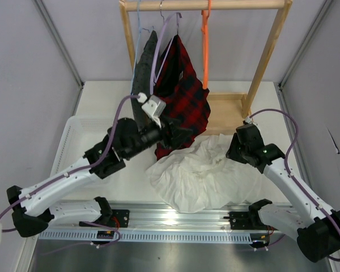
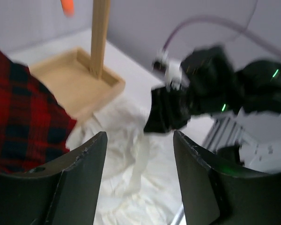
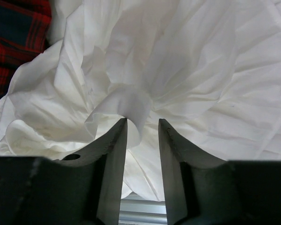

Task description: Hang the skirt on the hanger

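On the table (image 1: 102, 102), crinkly white skirt (image 1: 192, 175)

Furnished with a white desk (image 1: 102, 96), topped along its far edge by a wooden rack (image 1: 269, 51) footed in a shallow wooden tray (image 1: 226, 97). Enclosed by plain pale grey walls (image 1: 22, 56), with slim metal posts (image 1: 59, 42) at the far corners. Lit evenly and softly.
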